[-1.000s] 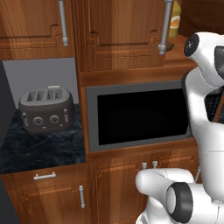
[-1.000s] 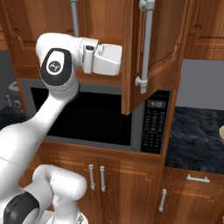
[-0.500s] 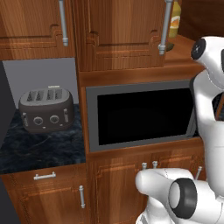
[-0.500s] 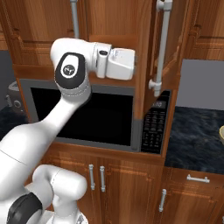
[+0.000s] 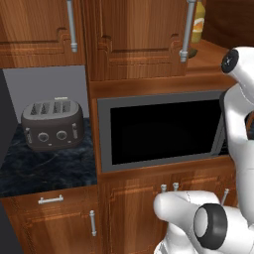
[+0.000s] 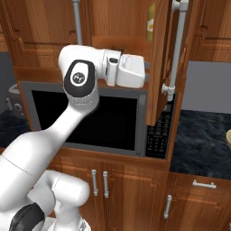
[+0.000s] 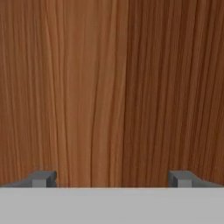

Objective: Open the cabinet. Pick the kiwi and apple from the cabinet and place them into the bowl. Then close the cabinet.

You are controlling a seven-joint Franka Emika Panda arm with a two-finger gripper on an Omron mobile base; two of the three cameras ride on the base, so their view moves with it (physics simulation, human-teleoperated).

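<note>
The cabinet [image 5: 134, 39] hangs above the microwave. Its left door is closed and its right door [image 6: 158, 58] stands swung out, edge-on in the right base view, with a silver bar handle [image 6: 178, 49]. My gripper [image 6: 146, 72] is open and holds nothing. It presses flat against that door's inner face, and its fingertips [image 7: 43, 178] stand wide apart against bare wood grain [image 7: 112, 87]. A sliver of the cream bowl [image 6: 228, 137] shows at the right edge on the counter. The kiwi and the apple are hidden from view.
A tall yellow bottle [image 5: 198, 22] stands on the open cabinet shelf. Below is a black-fronted microwave [image 5: 158, 131]. A grey toaster [image 5: 52, 124] sits on the dark counter at left, under a narrower closed wall cabinet [image 5: 34, 34]. Low cabinets run beneath.
My hand has moved right along the cabinet front, pushing the right door's inner face. The door has swung further open.
</note>
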